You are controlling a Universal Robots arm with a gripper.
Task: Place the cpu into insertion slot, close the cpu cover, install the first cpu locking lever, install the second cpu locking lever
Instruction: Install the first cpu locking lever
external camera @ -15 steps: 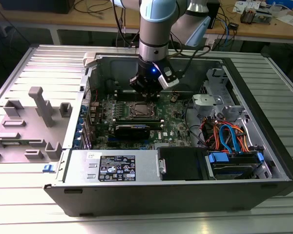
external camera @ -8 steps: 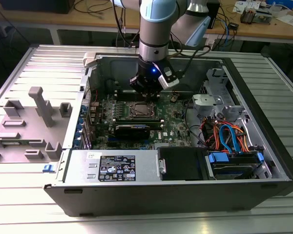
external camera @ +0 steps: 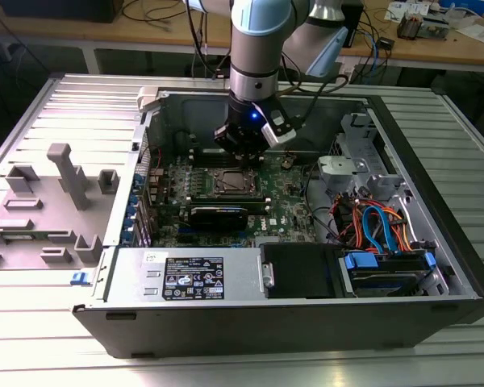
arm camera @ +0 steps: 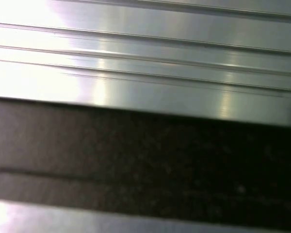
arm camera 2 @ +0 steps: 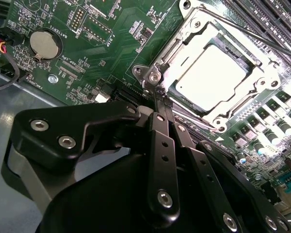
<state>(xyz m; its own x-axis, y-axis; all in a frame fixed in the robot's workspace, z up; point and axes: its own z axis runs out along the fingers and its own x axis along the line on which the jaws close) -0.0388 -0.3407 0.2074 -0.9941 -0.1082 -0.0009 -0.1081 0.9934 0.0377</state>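
Just above the middle of the exterior view, the black gripper (external camera: 244,147) hangs inside the open computer case (external camera: 436,234). Its fingers (arm camera 2: 157,109) are drawn together at a corner of the metal-rimmed insertion slot (arm camera 2: 153,75). Flat in that slot, upper right of the second wrist view, lies the square silver-grey cpu (arm camera 2: 211,77), framed by the closed thin metal cpu cover (arm camera 2: 182,48). Gripper fingertips hide only a bit of the slot's left corner.

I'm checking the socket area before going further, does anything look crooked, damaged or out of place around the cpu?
Nothing stands out. In the second wrist view the cpu lies flat and square in the insertion slot, with the cpu cover down around it. The gripper sits at the socket's corner. No visible damage on the green motherboard.
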